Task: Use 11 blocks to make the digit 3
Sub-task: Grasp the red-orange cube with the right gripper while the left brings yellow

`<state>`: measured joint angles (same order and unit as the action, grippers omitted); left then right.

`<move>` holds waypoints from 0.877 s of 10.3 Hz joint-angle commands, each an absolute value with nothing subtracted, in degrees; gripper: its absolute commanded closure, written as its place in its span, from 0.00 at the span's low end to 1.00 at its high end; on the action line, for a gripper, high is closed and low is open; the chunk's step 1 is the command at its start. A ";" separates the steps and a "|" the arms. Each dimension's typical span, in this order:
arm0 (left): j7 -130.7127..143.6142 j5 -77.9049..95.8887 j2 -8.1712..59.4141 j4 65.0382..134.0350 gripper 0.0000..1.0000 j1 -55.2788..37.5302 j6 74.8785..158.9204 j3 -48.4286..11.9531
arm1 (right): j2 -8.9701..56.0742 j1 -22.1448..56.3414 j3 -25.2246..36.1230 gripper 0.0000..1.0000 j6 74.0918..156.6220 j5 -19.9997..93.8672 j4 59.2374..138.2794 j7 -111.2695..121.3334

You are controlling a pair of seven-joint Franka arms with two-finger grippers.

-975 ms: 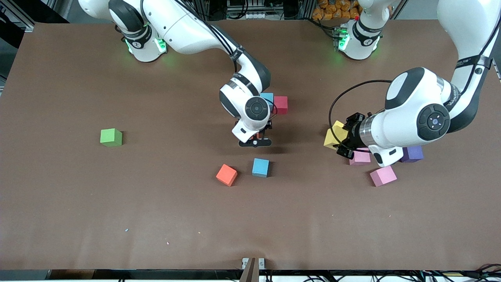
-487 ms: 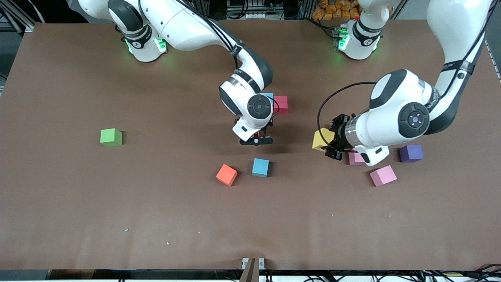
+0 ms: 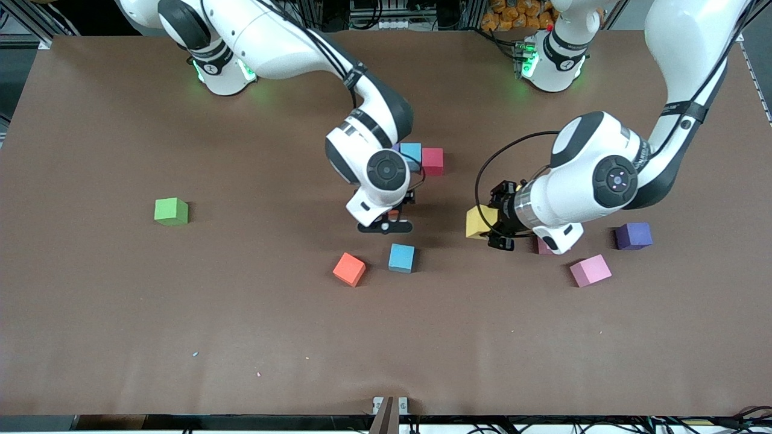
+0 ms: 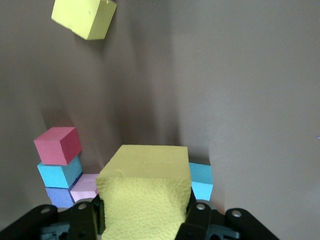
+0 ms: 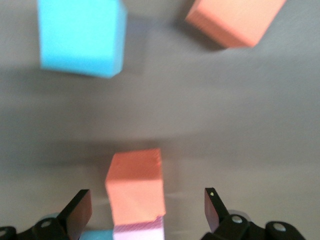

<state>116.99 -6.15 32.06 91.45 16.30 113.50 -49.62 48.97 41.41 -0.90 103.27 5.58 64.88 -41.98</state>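
left gripper [image 3: 496, 226]: clamped on a yellow block [image 3: 480, 221]; held over bare table [image 3: 120, 313]
right gripper [image 5: 145, 210]: jaws spread wide, nothing gripped; an orange block [image 5: 135, 185] seen between the fingers
writing: none legible
count, front view: two orange blocks [image 3: 349, 269]; two light blue [image 3: 401, 257], [image 3: 412, 154]; one red [image 3: 432, 160]; two purple [image 3: 633, 235]; one pink [image 3: 590, 270] in full; one green cube [image 3: 170, 211]
containers: none seen
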 commanded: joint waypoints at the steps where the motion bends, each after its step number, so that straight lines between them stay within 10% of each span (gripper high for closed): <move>1: 120.14 -5.62 32.08 91.76 1.00 13.90 115.57 -49.14 | 48.43 41.04 1.22 0.00 102.04 4.40 64.69 -42.80; 9: 134.28 -15.00 33.66 98.60 1.00 3.52 121.73 -45.62 | 49.39 35.87 6.06 0.00 113.17 7.97 65.91 -56.16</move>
<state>131.18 -11.72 34.41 96.06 4.79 120.43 -46.01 49.13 37.91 6.55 109.93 6.03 65.22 -54.74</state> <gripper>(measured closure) 0.449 0.000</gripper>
